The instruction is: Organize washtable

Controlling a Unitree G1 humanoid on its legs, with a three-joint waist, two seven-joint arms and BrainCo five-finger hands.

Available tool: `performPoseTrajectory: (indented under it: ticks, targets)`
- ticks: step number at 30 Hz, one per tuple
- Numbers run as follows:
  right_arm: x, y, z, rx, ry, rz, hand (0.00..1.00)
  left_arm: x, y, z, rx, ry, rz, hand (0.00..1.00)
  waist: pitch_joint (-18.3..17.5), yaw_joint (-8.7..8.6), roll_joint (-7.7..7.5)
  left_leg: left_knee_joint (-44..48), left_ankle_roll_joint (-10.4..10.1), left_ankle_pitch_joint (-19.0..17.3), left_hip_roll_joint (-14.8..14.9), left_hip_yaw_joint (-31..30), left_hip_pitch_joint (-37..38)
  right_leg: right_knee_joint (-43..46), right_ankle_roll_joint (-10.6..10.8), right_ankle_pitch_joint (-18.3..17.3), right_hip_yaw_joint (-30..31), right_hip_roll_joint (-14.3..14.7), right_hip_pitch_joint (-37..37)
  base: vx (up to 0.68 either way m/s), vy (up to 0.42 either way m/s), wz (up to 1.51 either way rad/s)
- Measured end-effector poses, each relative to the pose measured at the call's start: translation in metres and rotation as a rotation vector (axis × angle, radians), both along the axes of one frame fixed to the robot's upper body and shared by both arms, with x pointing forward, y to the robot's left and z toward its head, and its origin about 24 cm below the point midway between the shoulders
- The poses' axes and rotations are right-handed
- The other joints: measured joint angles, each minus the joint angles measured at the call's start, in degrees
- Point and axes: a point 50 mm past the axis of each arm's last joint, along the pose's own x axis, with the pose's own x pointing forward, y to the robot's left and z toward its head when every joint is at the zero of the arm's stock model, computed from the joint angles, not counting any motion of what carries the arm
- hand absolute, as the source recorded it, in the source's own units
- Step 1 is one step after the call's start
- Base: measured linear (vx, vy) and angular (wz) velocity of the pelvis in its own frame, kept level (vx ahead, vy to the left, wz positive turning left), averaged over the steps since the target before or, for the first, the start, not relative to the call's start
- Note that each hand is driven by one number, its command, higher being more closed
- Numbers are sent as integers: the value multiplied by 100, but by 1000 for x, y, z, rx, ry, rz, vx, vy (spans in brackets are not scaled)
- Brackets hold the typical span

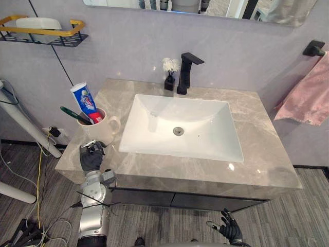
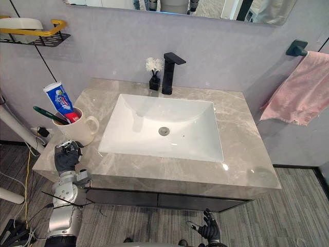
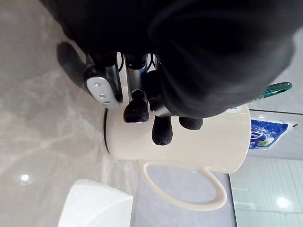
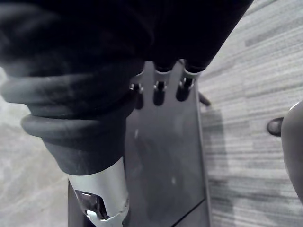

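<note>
Cream mug point(image 1: 103, 131), holding toothpaste tube point(image 1: 85, 100) and green toothbrush point(image 1: 72, 114), stood at the countertop's point(image 1: 257, 149) left end, beside the sink point(image 1: 180, 128). Left hand point(image 1: 91, 157) was just before it, fingers relaxed, tips at its wall. Right hand point(image 1: 230, 228) hung below the counter, fingers spread.

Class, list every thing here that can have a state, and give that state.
mug: upright on the counter
toothpaste tube: leaning in the mug
toothbrush: leaning in the mug
faucet: off
sink: empty
towel: hanging on the wall
left hand: nearly closed, beside the mug
right hand: open, below the counter
</note>
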Motion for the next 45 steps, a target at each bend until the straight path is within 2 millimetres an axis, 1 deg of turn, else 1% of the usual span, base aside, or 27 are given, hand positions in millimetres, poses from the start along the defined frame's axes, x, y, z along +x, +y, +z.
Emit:
performPoseTrajectory:
  ticks: [5, 9, 15, 18, 22, 26, 28, 38, 41, 43, 45]
  targets:
    - [3, -1, -4, -1, 15, 11, 0, 7, 8, 0, 41, 17, -14, 100, 3, 1, 4, 0, 0, 0, -2, 4, -4, -24, -1, 19, 11, 3, -3, -5, -1, -1]
    - [6, -2, -4, -6, 9, 15, 0, 8, 16, 2, 81, 24, -13, 100, 5, 4, 7, 0, 2, 0, -14, 63, -51, -134, -3, 109, 105, 5, -50, -27, -4, -11]
    - [7, -9, -5, -19, 19, 3, 0, 13, 27, 5, 153, 45, -17, 100, 6, -10, 6, -1, 4, 0, -30, 62, -87, -174, 6, 147, 147, 1, -92, -13, -5, -4]
    - [6, -9, -7, -18, 27, 5, 0, 13, 30, 6, 177, 53, -31, 100, 9, -15, 8, -1, 4, 0, -32, 57, -108, -181, 6, 147, 145, -1, -108, 0, 0, 0]
    - [11, -10, -6, -19, 15, 6, 0, 15, 34, 9, 241, 69, -43, 100, 11, -12, 4, 0, 5, 1, -37, 55, -186, -178, 9, 157, 154, -2, -192, 0, 0, 0]
    - [12, -13, -5, -28, 11, 1, 0, 21, 39, 12, 266, 73, -57, 100, 25, -4, -3, 1, 6, 1, -55, 51, -203, -184, 10, 162, 153, -17, -203, 0, 0, 0]
    - [16, -16, -4, -33, 2, -10, 0, 22, 43, 15, 290, 79, -59, 100, 40, -34, -24, 2, 7, 1, -61, 52, -205, -183, 11, 162, 156, -24, -210, 0, 0, 0]
    - [19, -20, -5, -39, 2, -16, 0, 34, 48, 28, 322, 51, -51, 100, 137, -42, -91, 3, 7, 1, -69, 55, -275, -177, 13, 166, 167, -30, -292, -6, -3, 0]
    - [20, -20, -5, -39, 0, -15, 0, 38, 48, 30, 308, 40, -46, 100, 146, -80, -99, 3, 8, 0, -73, 55, -283, -181, 13, 166, 166, -33, -297, 0, 0, 0]
    - [21, -19, -4, -39, -3, -15, 0, 39, 48, 30, 302, 41, -40, 100, 147, -137, -98, 3, 9, -1, -75, 56, -285, -181, 13, 166, 166, -36, -300, 0, 0, 0]
    - [21, -20, -5, -40, -1, -16, 0, 42, 49, 31, 290, 34, -26, 100, 159, -149, -96, 3, 8, -1, -75, 60, -285, -181, 11, 167, 167, -36, -302, 0, 0, 0]
